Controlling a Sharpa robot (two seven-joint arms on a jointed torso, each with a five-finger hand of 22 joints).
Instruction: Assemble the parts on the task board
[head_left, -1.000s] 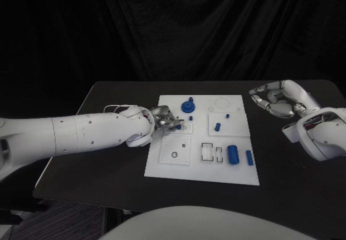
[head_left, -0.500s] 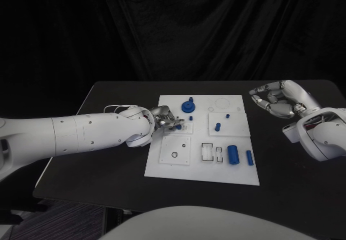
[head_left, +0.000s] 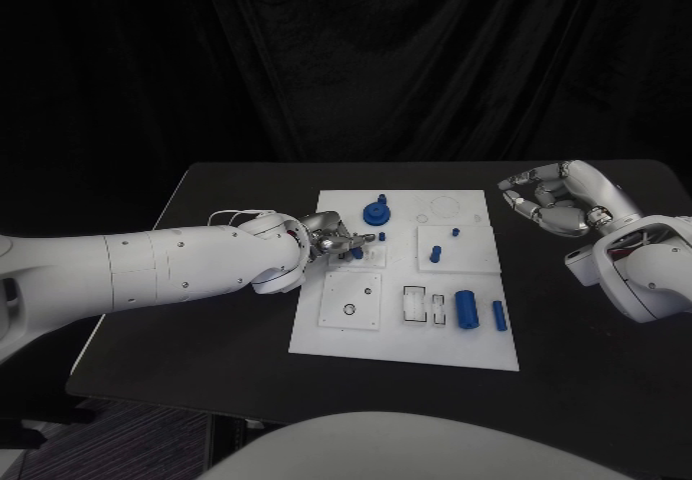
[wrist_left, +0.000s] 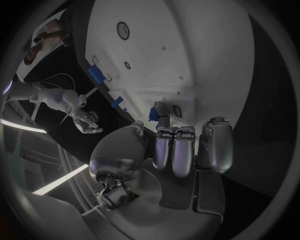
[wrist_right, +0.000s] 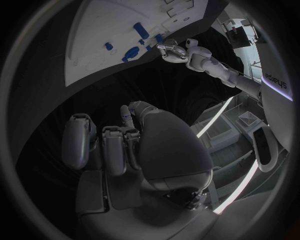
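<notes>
White left arm (head_left: 144, 270) enters from the left edge of the head view; its silver left hand (head_left: 329, 240) sits over the left edge of the task board (head_left: 375, 335), fingers drawn together on a small blue part (head_left: 356, 253), which the left wrist view shows pressed at the fingertips (wrist_left: 164, 122) against a raised white block of the board. Beyond the hand, toward the board's far edge, stands a blue gear-like part (head_left: 375, 212) with an upright pin. Near the board's middle a small blue peg (head_left: 382, 237) stands just beside the hand. Further right, on a square white insert, stand a short blue peg (head_left: 434, 255) and a smaller blue stub (head_left: 454, 232). Toward the near right corner lie a thick blue cylinder (head_left: 466, 306) and, beside it, a thin blue rod (head_left: 499, 316), apart from each other. At far right the right hand (head_left: 560, 198) hovers off the board above the black table (head_left: 231, 330), fingers curled inward, holding nothing
</notes>
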